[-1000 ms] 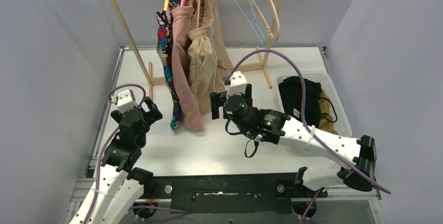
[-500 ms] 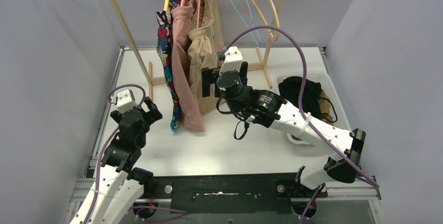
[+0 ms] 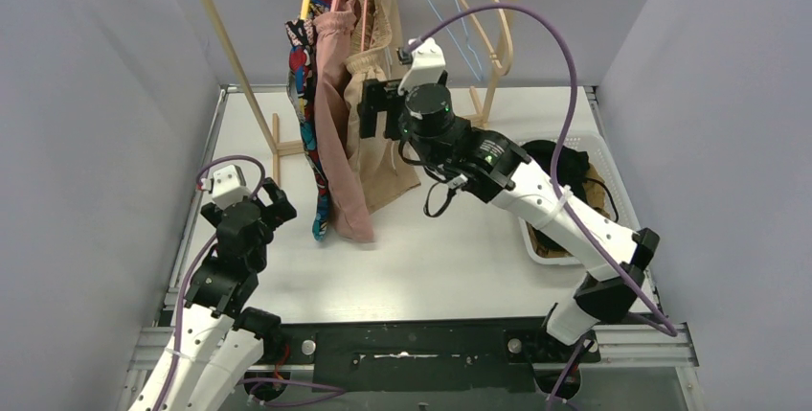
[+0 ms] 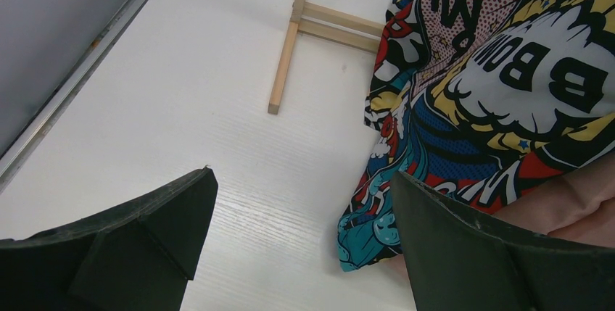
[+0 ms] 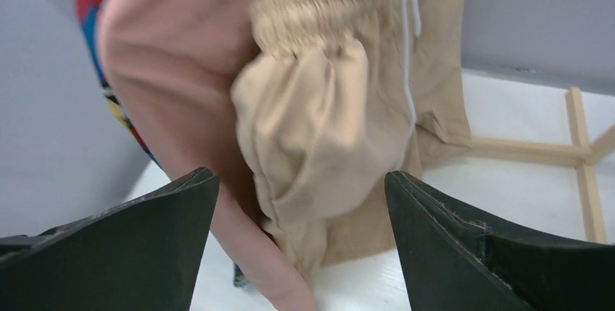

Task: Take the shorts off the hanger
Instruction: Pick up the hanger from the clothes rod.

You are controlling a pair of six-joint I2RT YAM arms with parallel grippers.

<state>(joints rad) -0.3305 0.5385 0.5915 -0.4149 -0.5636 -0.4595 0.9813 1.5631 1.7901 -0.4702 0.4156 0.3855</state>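
Shorts — beige, pink, comic-print — seemingly hung

Rack far centre-left, hanging shorts on it, basket right, more shorts in it

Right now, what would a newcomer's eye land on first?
Three pairs hang bunched from the rack at the back: comic shorts, pink shorts, beige shorts. The right gripper is raised and open, facing the beige shorts' waist. A basket at the right holds black shorts.
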